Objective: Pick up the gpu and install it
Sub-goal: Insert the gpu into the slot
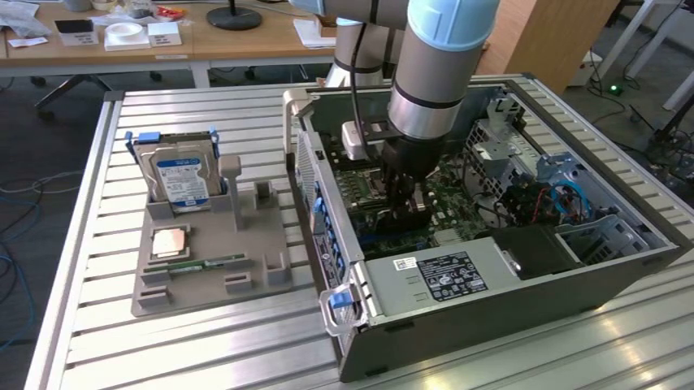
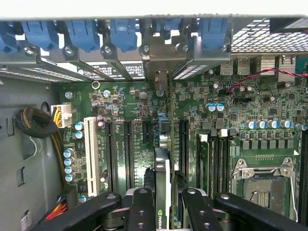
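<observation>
Slatted metal forms the worktop [image 1: 217,341], with office desks behind it. On it lies an open computer case [image 1: 488,268], the landmark here, its side panel off so the motherboard [image 1: 375,211] faces up. Beside the case, towards the exterior view's left, sits a grey parts holder [image 1: 206,280] with a hard drive [image 1: 182,180] standing upright in a slot and a RAM stick [image 1: 201,264] lying flat. The robot arm [image 1: 440,73] reaches straight down into the case, its gripper [image 1: 404,199] low over the board.

Seen from the wrist, the green motherboard [image 2: 130,110] fills the floor of the case, with long dark expansion slots [image 2: 127,154] running side by side and an empty processor socket [image 2: 262,187] near them. The fingers [image 2: 142,209] are clenched on the gpu [image 2: 162,187], held on edge so its connector side points down at the slots. Its metal end bracket [image 2: 166,60] sits among the blue clips [image 2: 122,33] at the case's rear wall, so the card appears lined up over a slot, though whether it is fully seated cannot be told.
</observation>
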Motion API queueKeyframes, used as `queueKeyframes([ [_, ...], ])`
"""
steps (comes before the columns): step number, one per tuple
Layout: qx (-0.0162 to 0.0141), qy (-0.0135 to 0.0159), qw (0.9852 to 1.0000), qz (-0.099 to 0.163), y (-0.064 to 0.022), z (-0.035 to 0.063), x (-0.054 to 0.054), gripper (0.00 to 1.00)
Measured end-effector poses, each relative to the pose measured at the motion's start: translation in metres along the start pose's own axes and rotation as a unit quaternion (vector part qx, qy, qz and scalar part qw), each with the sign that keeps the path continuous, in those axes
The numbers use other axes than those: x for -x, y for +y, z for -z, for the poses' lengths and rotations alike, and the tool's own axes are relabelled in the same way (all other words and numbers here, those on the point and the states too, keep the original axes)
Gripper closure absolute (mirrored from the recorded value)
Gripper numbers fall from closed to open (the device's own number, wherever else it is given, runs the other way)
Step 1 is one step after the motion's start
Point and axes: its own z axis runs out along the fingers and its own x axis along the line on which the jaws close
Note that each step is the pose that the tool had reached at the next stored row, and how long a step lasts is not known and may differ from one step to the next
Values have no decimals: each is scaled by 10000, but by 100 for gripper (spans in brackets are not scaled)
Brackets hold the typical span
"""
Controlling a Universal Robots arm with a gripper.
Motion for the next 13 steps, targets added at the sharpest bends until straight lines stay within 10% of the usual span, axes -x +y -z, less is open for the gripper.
queueKeyframes([
  [13,-1,-1,10000,0,0,-9,0,74],
])
